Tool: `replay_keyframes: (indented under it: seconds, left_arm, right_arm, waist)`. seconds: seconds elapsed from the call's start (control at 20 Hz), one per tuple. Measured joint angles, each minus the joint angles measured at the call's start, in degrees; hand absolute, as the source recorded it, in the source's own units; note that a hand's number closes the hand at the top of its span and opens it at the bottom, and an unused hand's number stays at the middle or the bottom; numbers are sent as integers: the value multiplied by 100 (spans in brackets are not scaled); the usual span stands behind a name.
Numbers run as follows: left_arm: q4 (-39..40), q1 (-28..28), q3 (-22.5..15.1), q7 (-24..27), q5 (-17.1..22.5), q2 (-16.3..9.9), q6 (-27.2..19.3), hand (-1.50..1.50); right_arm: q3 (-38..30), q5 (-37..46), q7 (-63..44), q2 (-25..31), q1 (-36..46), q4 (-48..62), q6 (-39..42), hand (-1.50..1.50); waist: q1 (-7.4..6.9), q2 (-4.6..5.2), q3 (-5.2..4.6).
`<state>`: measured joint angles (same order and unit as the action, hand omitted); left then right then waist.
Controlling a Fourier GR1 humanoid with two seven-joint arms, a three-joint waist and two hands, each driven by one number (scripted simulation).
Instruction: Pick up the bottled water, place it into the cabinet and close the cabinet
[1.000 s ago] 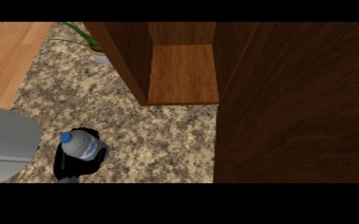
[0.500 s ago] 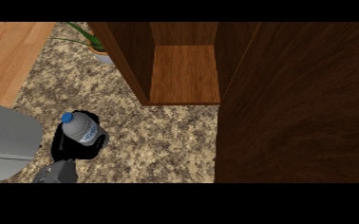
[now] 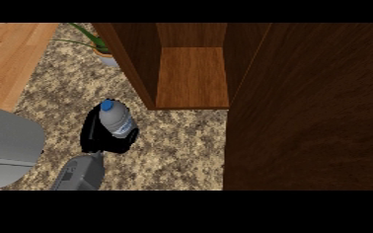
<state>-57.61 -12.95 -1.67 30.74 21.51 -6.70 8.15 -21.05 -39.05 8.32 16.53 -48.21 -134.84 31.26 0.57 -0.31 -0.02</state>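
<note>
The water bottle, clear with a blue cap, lies tilted in my left hand, cap pointing away from me. The black fingers are curled round it and hide its lower part. The hand hovers over the granite counter, just left of and below the open cabinet's front edge. The cabinet is brown wood with a bare shelf inside. Its open door fills the right side of the view. My grey left forearm comes in from the lower left.
A potted plant stands on the counter by the cabinet's left wall. A large grey rounded shape sits at the left edge. A light wooden surface borders the counter at upper left.
My left hand has carried the bottle up and to the right, closer to the cabinet opening. More of the forearm shows now.
</note>
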Motion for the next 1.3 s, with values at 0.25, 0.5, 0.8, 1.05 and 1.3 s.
replay_keyframes:
  seconds: [0.25,0.5,0.8,1.05,1.3]
  left_arm:
    - [-702,-121,-325,-591,-250,366,-726,150]
    - [-1068,-471,-814,-970,-335,563,-1604,150]
    - [-918,-1067,-1267,-1224,-355,644,-2627,150]
    - [-516,-1672,-1459,-1549,-497,661,-3321,150]
    - [327,-2255,-1480,-1540,-405,666,-3606,150]
  right_arm:
    - [-132,-81,-39,126,48,20,-45,-150]
    - [-56,-143,-92,131,143,23,-100,-150]
    - [-111,-229,-112,166,137,24,-77,-150]
    - [-12,-281,-168,166,240,30,-152,-150]
    - [-206,-373,-248,336,300,72,-102,-150]
  waist:
    - [-14,4,-1]
    - [21,14,-4]
    - [71,22,-5]
    - [81,32,-6]
    - [125,47,-6]
